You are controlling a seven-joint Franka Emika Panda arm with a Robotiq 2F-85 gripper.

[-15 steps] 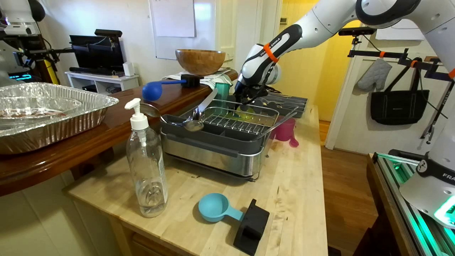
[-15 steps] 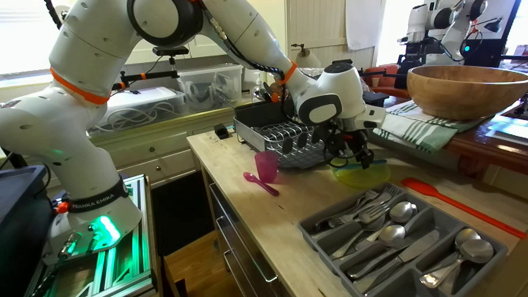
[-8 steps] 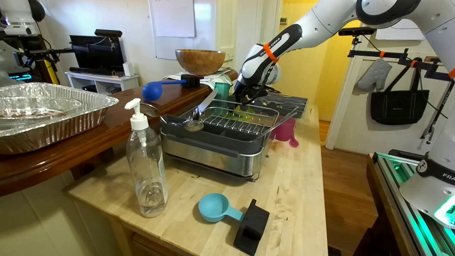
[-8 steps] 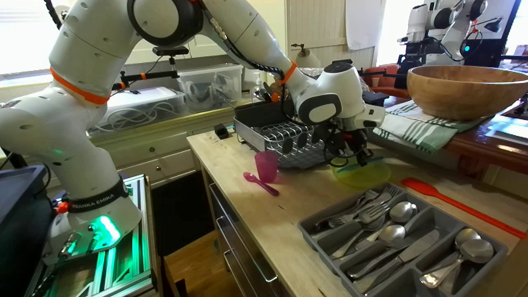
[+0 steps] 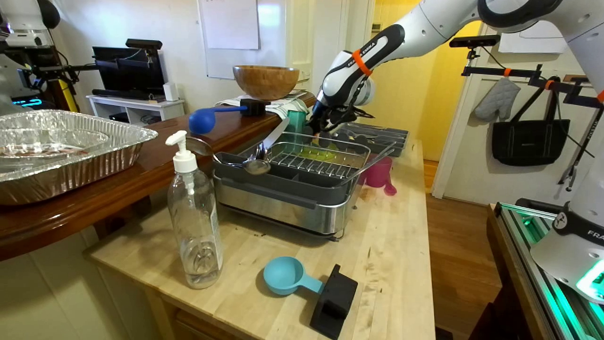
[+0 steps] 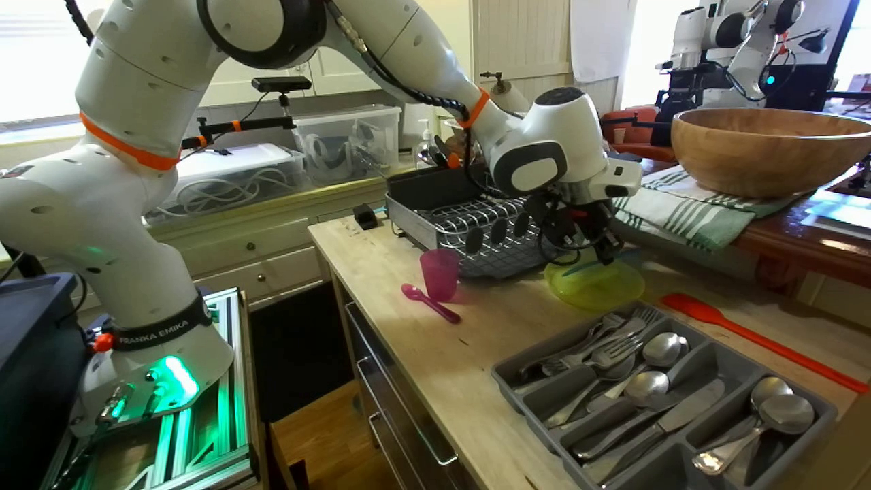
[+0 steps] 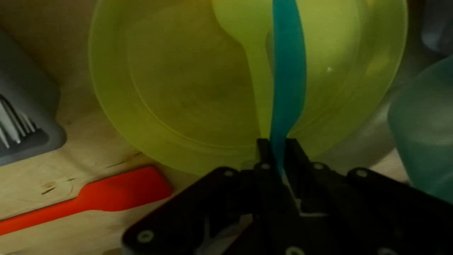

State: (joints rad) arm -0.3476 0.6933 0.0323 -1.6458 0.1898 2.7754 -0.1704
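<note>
My gripper [image 7: 278,150] is shut on the narrow part of a blue plastic knife [image 7: 288,63], whose blade points away from the fingers. The knife is over a translucent yellow plate [image 7: 187,88]. A yellow spoon-shaped utensil [image 7: 256,60] lies in the plate beside the knife. In an exterior view, the gripper [image 6: 604,253] is just above the yellow plate [image 6: 592,289], and the blue knife [image 6: 580,266] shows in part. In an exterior view [image 5: 315,132], the fingertips are hidden behind the rack and a green cup. The handle end is mostly hidden by the gripper.
A red spatula [image 7: 124,193] lies near the plate. A green cup [image 7: 424,138] stands on the plate's opposite side. A grey cutlery tray [image 6: 537,429], a dish rack [image 6: 415,221], a pink cup [image 6: 440,275] and a pink spoon [image 6: 432,303] are around. A wooden bowl [image 6: 769,153] stands on the raised ledge.
My gripper has risen a little, with the blue knife moving up and tilting in it. The plate and the surrounding things have not moved.
</note>
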